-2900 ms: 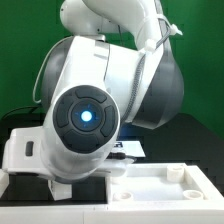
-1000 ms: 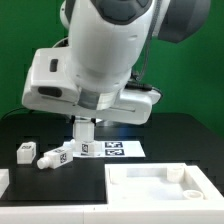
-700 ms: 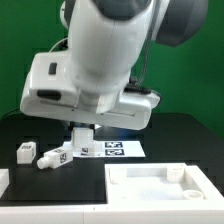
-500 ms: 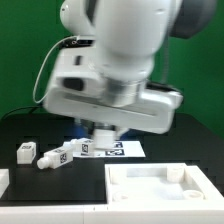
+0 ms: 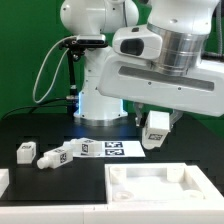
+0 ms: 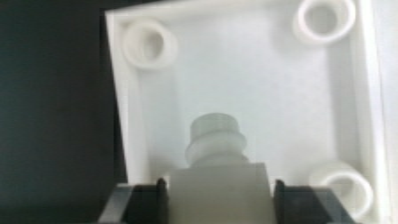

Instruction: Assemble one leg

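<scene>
White and tagged, the leg [image 5: 154,125] is clamped between the jaws of the gripper [image 5: 156,134], hanging above the panel [image 5: 150,192], well apart from the loose legs [image 5: 60,155]. Its long axis points roughly down; its tip faces bare panel between the sockets [image 6: 146,42], over none of them.

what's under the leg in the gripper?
The white panel, its round sockets showing in the wrist view. The leg and gripper cover the panel patch straight beneath.
</scene>
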Robot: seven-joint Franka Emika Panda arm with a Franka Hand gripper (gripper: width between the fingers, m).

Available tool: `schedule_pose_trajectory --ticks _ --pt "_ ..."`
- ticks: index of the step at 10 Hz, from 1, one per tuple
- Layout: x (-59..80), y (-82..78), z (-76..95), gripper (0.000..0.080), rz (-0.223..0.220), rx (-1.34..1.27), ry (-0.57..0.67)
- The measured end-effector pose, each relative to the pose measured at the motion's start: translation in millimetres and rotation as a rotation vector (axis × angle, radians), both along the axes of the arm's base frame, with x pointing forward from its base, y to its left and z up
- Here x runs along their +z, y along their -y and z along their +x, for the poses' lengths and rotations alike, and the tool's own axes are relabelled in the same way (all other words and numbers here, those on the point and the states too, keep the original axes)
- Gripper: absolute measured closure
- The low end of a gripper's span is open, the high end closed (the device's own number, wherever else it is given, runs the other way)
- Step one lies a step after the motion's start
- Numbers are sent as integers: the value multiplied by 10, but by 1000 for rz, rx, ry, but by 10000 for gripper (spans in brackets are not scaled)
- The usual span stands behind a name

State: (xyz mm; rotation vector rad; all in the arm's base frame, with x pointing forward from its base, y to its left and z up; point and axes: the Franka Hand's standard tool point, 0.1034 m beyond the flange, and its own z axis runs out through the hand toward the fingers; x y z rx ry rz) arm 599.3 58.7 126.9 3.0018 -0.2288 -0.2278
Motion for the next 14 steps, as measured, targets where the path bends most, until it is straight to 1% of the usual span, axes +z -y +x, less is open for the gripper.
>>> schedule_pose_trajectory --ticks 1,2,3,4,5,6,7,8,9,10,11,12,13,14 --pt "-3 -42 16 518 11 8 57" --pt "-42 -137 37 518 31 1 156" --pt "-131 -260 -71 518 51 4 234" --pt "-197 -366 -102 518 66 25 314" --pt "-216 -410 -77 518 62 49 365" --pt "-173 -432 -7 518 41 76 427" --pt "-186 -472 -19 518 53 84 475" --pt "-199 -542 -26 518 75 101 538" --pt "-221 -562 -32 518 91 114 586" --pt "-253 -486 -39 518 98 125 635" --pt "-268 -460 -17 518 91 138 626" --pt "-238 -464 102 518 83 171 640" --pt "-252 -467 217 518 73 208 654" --pt "-271 -467 264 518 68 224 663"
